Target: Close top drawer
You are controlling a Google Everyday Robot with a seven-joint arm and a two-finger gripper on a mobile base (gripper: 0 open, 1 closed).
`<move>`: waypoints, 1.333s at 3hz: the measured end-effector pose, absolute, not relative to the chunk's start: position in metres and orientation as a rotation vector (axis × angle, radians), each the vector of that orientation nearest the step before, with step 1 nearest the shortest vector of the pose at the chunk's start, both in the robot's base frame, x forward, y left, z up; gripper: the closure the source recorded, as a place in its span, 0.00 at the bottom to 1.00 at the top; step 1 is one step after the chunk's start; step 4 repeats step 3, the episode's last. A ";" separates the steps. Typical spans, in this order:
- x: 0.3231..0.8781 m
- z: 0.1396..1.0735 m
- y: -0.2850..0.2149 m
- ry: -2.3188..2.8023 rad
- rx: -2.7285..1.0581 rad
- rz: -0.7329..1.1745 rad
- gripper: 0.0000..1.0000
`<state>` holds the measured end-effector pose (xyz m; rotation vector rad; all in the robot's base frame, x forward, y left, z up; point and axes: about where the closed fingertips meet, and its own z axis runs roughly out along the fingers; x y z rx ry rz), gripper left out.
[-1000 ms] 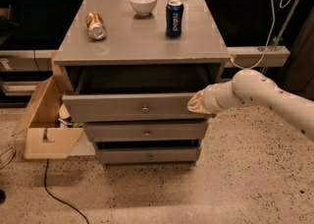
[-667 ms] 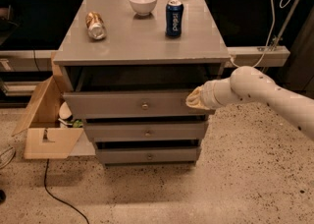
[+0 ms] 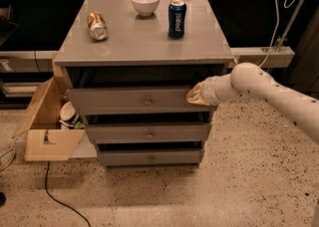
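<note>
The top drawer (image 3: 129,100) of the grey cabinet stands slightly open, its flat front a little ahead of the cabinet body, with a dark gap above it. A small round metal knob (image 3: 147,102) sits at its centre. My gripper (image 3: 196,95) comes in from the right on a white arm and presses against the right end of the drawer front.
Two more grey drawers (image 3: 148,134) lie below. On the cabinet top (image 3: 139,37) stand a white bowl (image 3: 145,2), a blue can (image 3: 177,18) and a tipped can (image 3: 97,25). An open cardboard box (image 3: 45,126) stands at the left, a cable (image 3: 55,191) on the floor.
The top drawer has slid further in, its front now nearer the cabinet. My gripper has moved in with it, still against the right end.
</note>
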<state>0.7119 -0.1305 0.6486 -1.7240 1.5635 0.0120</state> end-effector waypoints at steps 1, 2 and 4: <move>0.715 0.650 -0.131 1.555 -1.715 0.016 1.00; 0.682 0.664 -0.140 1.527 -1.705 0.026 1.00; 0.632 0.670 -0.156 1.535 -1.707 0.067 1.00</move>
